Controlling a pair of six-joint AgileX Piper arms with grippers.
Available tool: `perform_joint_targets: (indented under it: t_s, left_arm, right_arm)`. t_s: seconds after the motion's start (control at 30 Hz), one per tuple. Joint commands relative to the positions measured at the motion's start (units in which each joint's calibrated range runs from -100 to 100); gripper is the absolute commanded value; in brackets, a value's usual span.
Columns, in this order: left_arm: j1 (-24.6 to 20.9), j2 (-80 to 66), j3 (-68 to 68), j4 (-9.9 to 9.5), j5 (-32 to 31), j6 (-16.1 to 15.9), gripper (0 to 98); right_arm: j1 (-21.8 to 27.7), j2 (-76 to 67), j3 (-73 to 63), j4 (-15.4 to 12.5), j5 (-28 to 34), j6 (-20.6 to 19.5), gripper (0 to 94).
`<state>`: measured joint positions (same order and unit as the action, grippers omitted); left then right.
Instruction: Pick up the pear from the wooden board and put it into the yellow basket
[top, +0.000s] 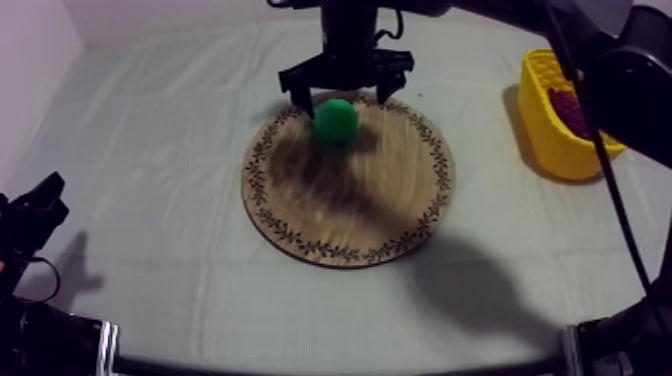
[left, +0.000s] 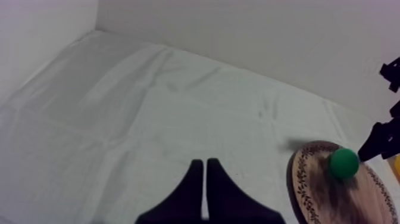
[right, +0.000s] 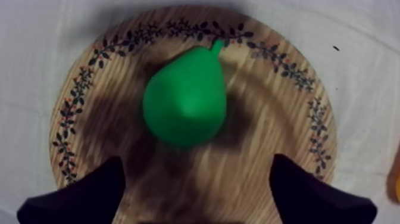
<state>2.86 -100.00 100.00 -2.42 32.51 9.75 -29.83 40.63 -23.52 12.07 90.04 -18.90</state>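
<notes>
Top, right gripper: right gripper (top: 345, 92) hangs over the far edge of the board (top: 350, 210), fingers spread wide, nothing in them.
Top, pear: pear (top: 335, 120) sits on the board right under that gripper.
Top, basket: yellow basket (top: 545, 125) is well off to the gripper's side.
Top, left gripper: left gripper (top: 35, 205) is low, well apart from the board.
Left wrist, left gripper: fingers (left: 193, 193) pressed into a narrow wedge, holding zip.
Left wrist, pear: just beside the right gripper.
Right wrist, right gripper: fingers (right: 83, 196) wide apart, empty.
Right wrist, pear: on the board ahead of the gap, touching neither finger.
</notes>
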Motion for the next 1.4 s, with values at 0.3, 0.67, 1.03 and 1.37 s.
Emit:
perform_joint_targets:
  t_s: [0.3,0.67,1.03,1.37]
  left_arm:
    - [0.00,0.00,0.00,0.00,-0.01,-0.01,0.1]
    - [0.00,0.00,0.00,0.00,-0.01,-0.01,0.1]
    - [0.00,0.00,0.00,0.00,-0.01,-0.01,0.1]
    - [0.00,0.00,0.00,0.00,-0.01,-0.01,0.1]
  right_arm:
    - [0.30,6.29,-2.42,-0.25,-4.91,0.64,79.5]
    - [0.62,11.82,-6.89,0.60,-6.53,0.26,65.0]
    - [0.74,12.87,-8.47,0.79,-6.73,-0.22,33.8]
    - [0.89,6.83,-6.84,0.69,-5.79,1.00,35.2]
